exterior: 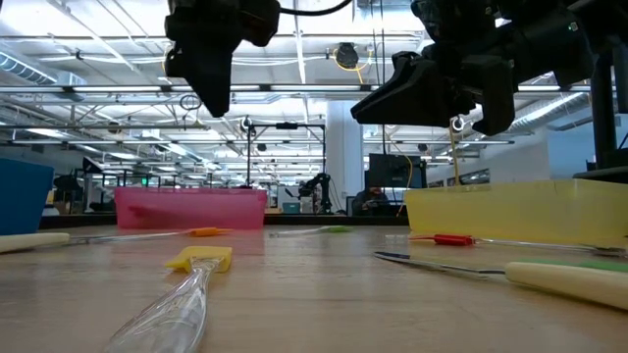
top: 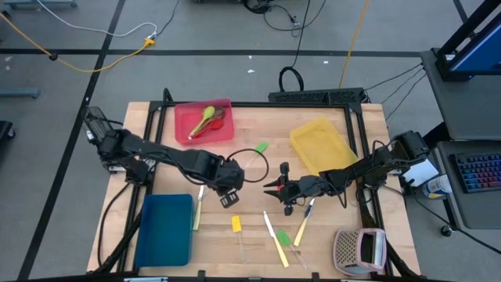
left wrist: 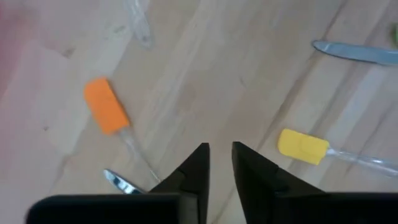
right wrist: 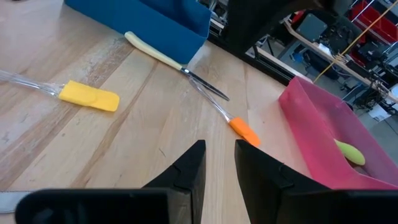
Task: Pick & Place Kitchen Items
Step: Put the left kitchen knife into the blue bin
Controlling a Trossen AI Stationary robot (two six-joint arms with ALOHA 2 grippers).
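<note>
A pale wooden surface (top: 250, 157) sits under a workshop's strip lights; at far left lies a blue tray (top: 164, 231), a cream-handled knife (top: 198, 213) just beside it; a red tray (top: 203, 121) behind holds a green spoon (top: 205, 119); the left gripper (top: 228, 188) hovers mid-surface, fingers (left wrist: 194, 165) narrowly parted, holding nothing; below it lies a yellow spatula (top: 236, 225), with an orange spatula (right wrist: 244, 131) nearby; the right gripper (top: 274, 188) hangs just beside, fingers (right wrist: 189, 165) slightly apart, empty; a yellow tray (top: 321, 145) follows at right.
</note>
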